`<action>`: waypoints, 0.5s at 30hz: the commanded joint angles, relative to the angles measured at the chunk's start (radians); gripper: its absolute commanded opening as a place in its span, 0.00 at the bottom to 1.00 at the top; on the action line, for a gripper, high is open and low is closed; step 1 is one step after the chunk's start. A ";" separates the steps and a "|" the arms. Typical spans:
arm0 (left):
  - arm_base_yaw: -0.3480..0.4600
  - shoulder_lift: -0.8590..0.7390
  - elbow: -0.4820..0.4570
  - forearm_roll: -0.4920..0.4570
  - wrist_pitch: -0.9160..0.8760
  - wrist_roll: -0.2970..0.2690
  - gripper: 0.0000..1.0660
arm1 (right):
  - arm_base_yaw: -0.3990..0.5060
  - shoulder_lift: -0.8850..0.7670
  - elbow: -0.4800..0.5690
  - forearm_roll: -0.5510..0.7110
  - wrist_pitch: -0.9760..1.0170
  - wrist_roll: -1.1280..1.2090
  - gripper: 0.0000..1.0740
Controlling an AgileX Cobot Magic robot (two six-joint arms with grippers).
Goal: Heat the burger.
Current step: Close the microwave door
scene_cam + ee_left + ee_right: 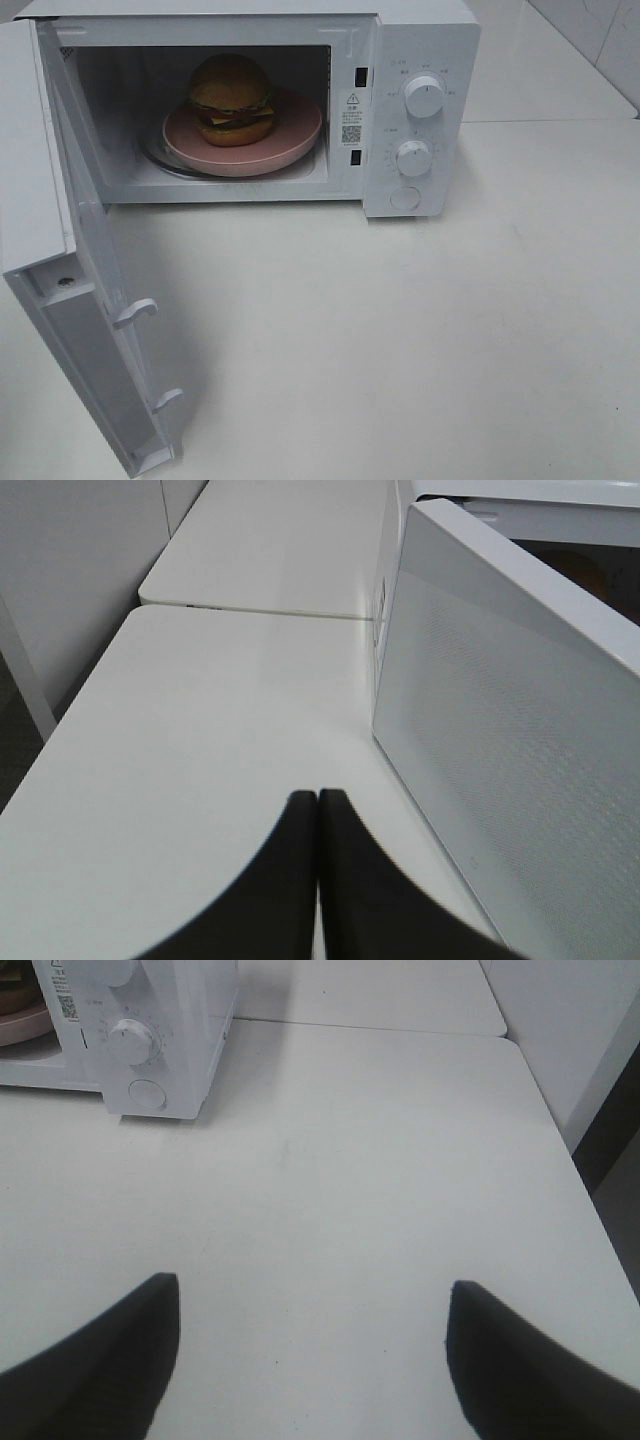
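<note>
Burger (232,98) sits on the pink plate (290,145) inside the microwave (420,30) cavity, so loading is done. Left to do, as I judge it: shut the door (70,230) and set the dials. Door hangs wide open, swung out toward 7 o'clock of the burger. Upper dial (424,97) and lower dial (413,157) sit at 3 o'clock, round button (405,198) under them. Left fingers (290,880) are clenched together, empty, near the door's outer face. Right fingers (110,1350) are released, grasping nothing, over bare bench (420,340), roughly 4 o'clock of the microwave. Door's swing path looks free. Watch the latch hooks (135,313) on its free edge.
</note>
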 commanded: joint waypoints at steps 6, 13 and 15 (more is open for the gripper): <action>0.004 0.046 0.142 -0.012 -0.392 -0.005 0.00 | -0.004 -0.025 0.002 0.002 -0.015 0.001 0.66; 0.004 0.136 0.262 -0.048 -0.739 -0.008 0.00 | -0.004 -0.025 0.002 0.002 -0.015 0.001 0.66; 0.004 0.169 0.287 -0.048 -0.810 -0.008 0.00 | -0.004 -0.025 0.002 0.002 -0.015 0.001 0.66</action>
